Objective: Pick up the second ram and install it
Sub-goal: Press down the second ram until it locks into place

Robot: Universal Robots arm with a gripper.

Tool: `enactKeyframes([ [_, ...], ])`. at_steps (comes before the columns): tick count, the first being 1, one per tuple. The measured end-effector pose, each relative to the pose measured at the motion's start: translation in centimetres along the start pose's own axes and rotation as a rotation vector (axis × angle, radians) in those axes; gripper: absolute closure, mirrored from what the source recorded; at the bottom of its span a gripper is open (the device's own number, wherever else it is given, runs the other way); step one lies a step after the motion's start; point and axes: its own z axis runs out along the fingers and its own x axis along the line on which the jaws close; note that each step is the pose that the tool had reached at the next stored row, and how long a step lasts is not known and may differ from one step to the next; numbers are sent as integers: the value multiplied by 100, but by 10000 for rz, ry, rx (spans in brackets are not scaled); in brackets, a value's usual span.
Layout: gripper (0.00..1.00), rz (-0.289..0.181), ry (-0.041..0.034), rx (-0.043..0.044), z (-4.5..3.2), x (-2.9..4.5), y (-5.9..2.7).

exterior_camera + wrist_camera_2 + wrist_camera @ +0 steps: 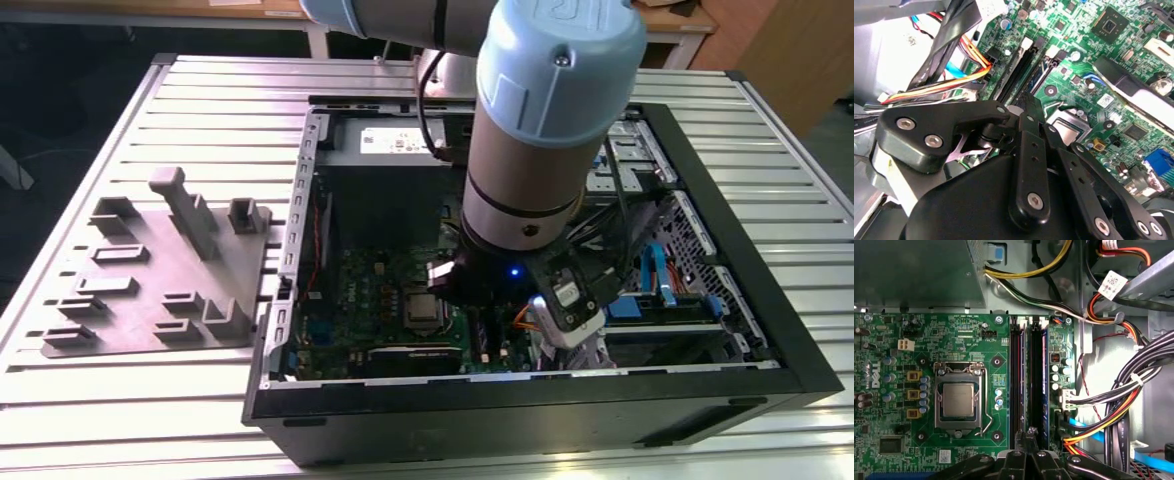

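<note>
Memory slots [1026,380] are hemmed in: CPU socket [960,400] just beside on one flank, cable bundle [1124,410] crowding the other. Open room is left directly above the slots.

A ribbed, silver metal worktop [160,400] is seen bearing an open black computer case [534,420] and, just beside it, a grey plastic tray [147,290].

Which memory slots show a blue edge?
The outermost slot, farthest from the CPU socket, and an inner one nearer to it; the others look black, without blue.
</note>
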Motion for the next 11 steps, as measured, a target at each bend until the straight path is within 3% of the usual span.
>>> enactKeyframes([
  [11, 90, 0, 0, 0, 38, 1, -48],
])
